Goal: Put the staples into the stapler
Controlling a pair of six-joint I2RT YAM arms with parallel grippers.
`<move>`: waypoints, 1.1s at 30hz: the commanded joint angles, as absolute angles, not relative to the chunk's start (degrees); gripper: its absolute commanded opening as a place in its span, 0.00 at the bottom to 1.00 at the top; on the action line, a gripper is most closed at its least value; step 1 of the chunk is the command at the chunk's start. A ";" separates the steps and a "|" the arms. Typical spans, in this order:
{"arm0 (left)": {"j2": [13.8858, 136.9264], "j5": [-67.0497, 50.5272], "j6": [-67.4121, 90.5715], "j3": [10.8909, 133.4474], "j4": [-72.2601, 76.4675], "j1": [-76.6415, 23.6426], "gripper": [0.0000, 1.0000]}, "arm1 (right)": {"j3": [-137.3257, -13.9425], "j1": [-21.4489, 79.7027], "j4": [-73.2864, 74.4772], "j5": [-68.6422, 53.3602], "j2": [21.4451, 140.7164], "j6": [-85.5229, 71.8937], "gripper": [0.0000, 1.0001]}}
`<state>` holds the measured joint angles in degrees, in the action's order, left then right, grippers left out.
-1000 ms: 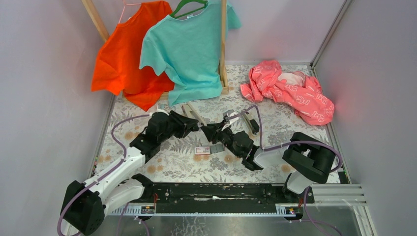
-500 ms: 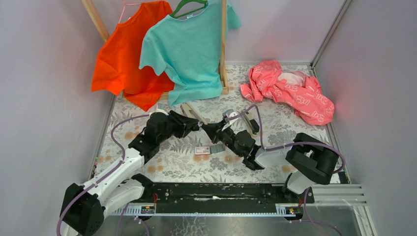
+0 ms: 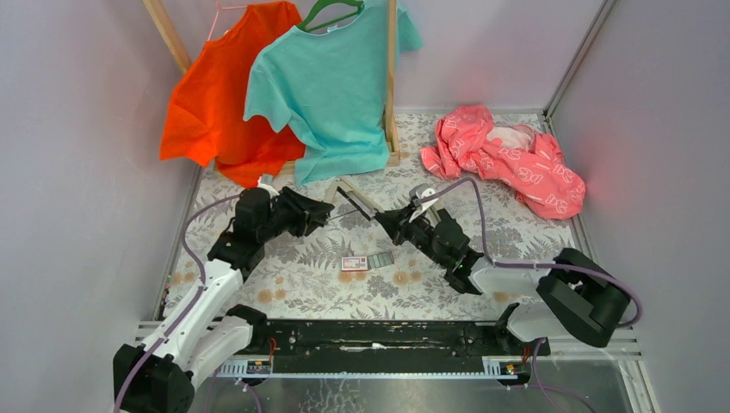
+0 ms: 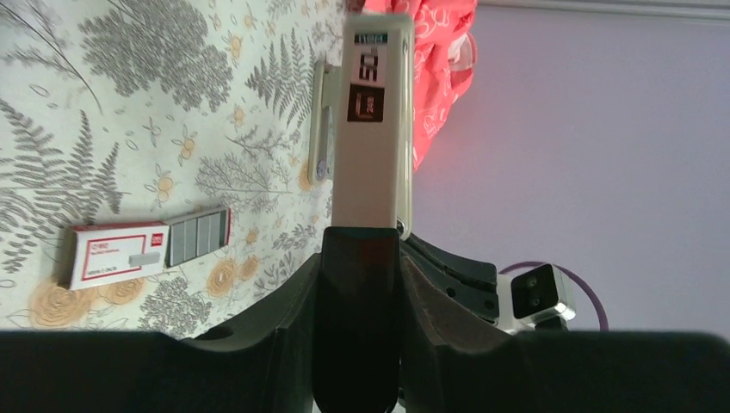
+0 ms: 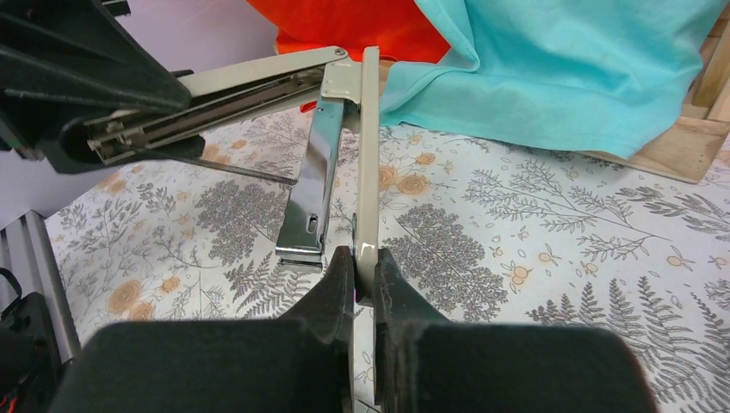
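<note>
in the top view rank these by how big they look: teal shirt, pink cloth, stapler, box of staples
Largest to smallest:
1. teal shirt
2. pink cloth
3. stapler, opened out and partly covered, so only roughly judged, but longer than the box
4. box of staples

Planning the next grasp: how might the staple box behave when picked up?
The staple box looks flat and light, so a nudge would probably slide it. Its grey staple strips stick out one end and may spill if tilted.

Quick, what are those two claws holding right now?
The left gripper is closed on the stapler, pinching its labelled beige cover.
The right gripper is closed on the same stapler's other beige arm.
</note>
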<state>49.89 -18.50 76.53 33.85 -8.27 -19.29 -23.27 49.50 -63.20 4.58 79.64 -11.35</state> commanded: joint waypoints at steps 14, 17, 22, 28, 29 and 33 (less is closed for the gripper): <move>58.07 -18.18 55.02 42.72 -18.54 0.01 0.15 | -22.80 36.47 -44.21 -13.88 57.95 -14.14 0.00; 59.05 -17.51 54.84 41.30 -17.14 1.10 0.24 | -23.58 33.93 -42.42 -18.94 56.36 -17.24 0.00; 59.99 -16.49 55.22 38.33 -15.10 2.43 0.33 | -23.58 29.38 -45.43 -25.93 56.73 -25.19 0.00; 60.39 -14.27 56.02 34.92 -12.85 2.99 0.40 | -24.52 26.46 -54.18 -34.51 61.38 -36.07 0.00; 60.66 -13.78 56.13 34.52 -12.59 3.02 0.42 | -24.72 26.30 -55.65 -35.54 62.11 -37.57 0.00; 61.72 -12.22 57.00 32.78 -11.10 3.19 0.53 | -25.89 25.82 -58.25 -37.67 63.42 -41.22 0.00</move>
<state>60.51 -23.86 59.72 34.96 -13.80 0.71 -21.19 28.03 -44.66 -35.88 64.51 -35.88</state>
